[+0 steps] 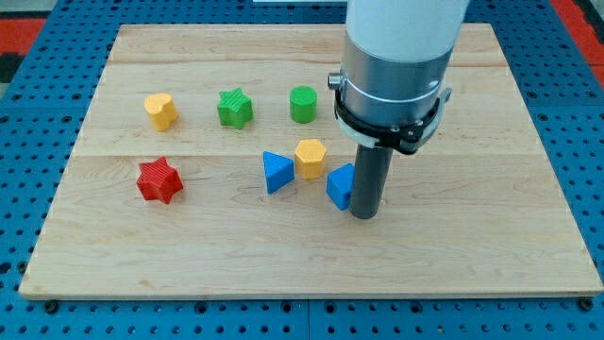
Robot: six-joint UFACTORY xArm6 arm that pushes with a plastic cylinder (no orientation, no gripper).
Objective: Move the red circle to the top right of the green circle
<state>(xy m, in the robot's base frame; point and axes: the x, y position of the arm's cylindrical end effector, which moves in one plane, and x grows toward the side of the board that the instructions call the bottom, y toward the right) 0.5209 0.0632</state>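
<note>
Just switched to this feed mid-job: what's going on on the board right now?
My tip is down on the wooden board, touching the right side of a blue block. The green circle sits near the view's top, beside the arm. The red circle does not show; it may be hidden behind the arm. A red star, green star, two yellow blocks and another blue block lie untouched.

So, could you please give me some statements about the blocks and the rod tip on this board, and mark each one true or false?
1. My tip is at the blue block on the view's right. True.
2. The red star lies right of the green circle. False: far to its left, lower.
3. The yellow hexagon sits between two blue blocks. True.
4. The green star touches the green circle. False: they are apart.
5. A red circle is visible. False: none shows.
</note>
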